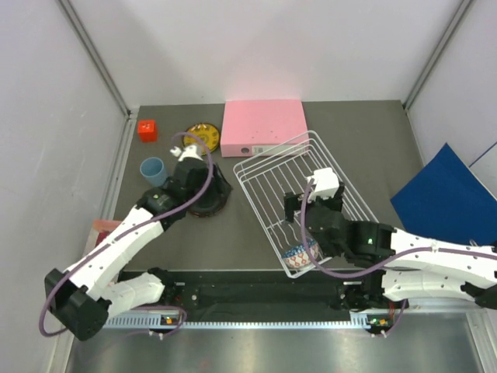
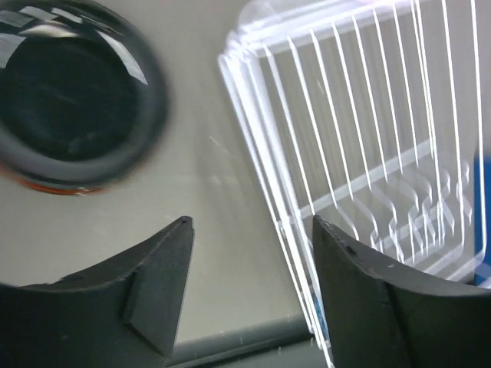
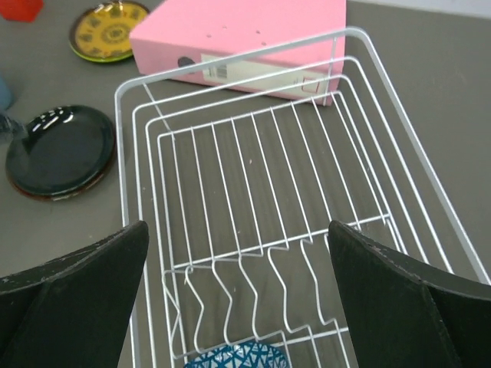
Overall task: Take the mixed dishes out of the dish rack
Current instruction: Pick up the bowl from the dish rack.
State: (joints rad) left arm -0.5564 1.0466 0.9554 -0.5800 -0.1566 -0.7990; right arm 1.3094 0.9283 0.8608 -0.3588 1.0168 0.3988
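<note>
Sitting in the near end of the dish rack (image 1: 264, 186), the small patterned bowl (image 3: 234, 359) shows its blue inside. The right gripper (image 3: 238, 230) hangs above the rack, its 2 fingers spread wide and gripping nothing. The white wire rack stands right of centre on the table, its far rim just beside the pink box (image 1: 262, 127). The left gripper (image 2: 252, 224) is also spread and empty, over the table between the rack and the black-and-red plate (image 1: 211, 200), which lies flat.
</note>
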